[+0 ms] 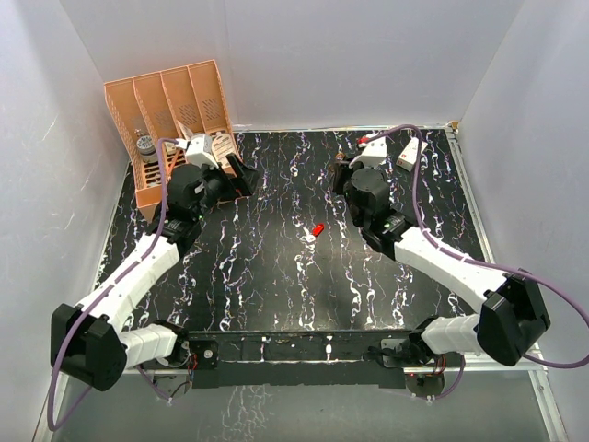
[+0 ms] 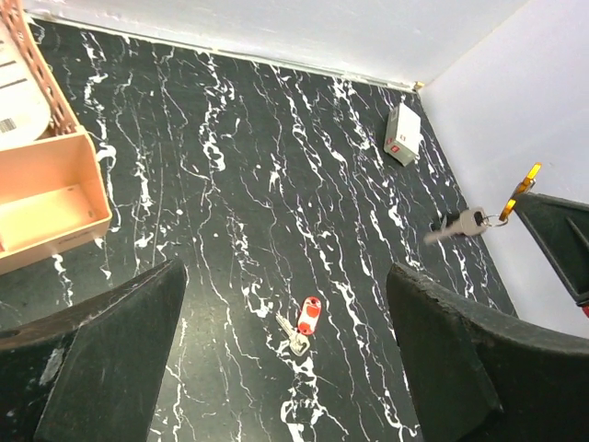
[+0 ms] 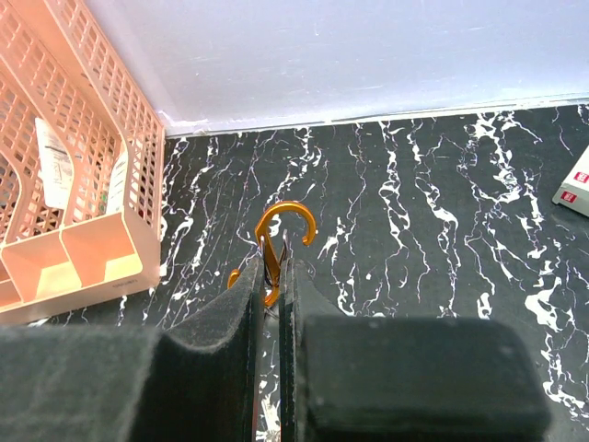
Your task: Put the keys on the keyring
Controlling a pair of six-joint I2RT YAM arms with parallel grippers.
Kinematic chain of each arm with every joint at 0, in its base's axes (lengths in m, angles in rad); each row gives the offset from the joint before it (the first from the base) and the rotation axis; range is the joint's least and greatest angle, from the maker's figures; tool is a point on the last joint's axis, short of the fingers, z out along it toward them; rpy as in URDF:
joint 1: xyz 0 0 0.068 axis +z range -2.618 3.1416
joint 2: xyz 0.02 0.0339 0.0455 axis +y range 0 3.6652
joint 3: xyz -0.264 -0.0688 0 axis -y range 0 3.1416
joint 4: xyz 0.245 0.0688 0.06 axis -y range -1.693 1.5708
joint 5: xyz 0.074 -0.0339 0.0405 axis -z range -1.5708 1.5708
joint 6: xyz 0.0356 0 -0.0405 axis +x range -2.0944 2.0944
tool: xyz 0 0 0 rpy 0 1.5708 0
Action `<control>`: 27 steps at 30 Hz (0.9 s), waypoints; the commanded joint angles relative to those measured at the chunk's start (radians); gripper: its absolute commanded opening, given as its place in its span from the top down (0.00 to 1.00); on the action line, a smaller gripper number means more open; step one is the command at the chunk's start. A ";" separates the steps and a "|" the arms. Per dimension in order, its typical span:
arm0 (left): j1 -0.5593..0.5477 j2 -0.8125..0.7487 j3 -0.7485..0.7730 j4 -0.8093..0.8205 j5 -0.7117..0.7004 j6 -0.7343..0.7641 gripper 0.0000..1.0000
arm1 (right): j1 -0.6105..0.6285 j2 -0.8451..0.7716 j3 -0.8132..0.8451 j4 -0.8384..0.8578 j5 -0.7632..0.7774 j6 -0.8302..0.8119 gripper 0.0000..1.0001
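The red-headed key (image 2: 309, 315) lies flat on the black marble table (image 2: 230, 184), with a silver metal part (image 2: 294, 336) angled off its lower left. It shows as a red speck in the top view (image 1: 317, 229). My left gripper (image 2: 285, 273) is open and empty, high up, to the back left of that key. My right gripper (image 3: 276, 273) is shut on the orange-gold keyring (image 3: 285, 226), whose hook sticks out past the fingertips. In the left wrist view the keyring (image 2: 520, 189) is held in the air with a silver-grey key (image 2: 463, 223) hanging from it. The two grippers (image 1: 237, 175) (image 1: 339, 177) do not face each other.
An orange slotted file tray (image 1: 170, 120) stands at the back left, close behind the left gripper. A small white box (image 1: 409, 154) lies at the back right. White walls enclose the table on three sides.
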 commanded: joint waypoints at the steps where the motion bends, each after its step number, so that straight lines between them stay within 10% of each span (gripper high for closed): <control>1: -0.017 0.036 0.007 0.052 0.056 -0.017 0.12 | -0.003 -0.048 -0.003 -0.015 0.010 0.014 1.00; 27: -0.282 0.377 -0.081 0.220 0.031 -0.067 0.30 | -0.053 -0.126 0.059 -0.231 0.024 0.051 1.00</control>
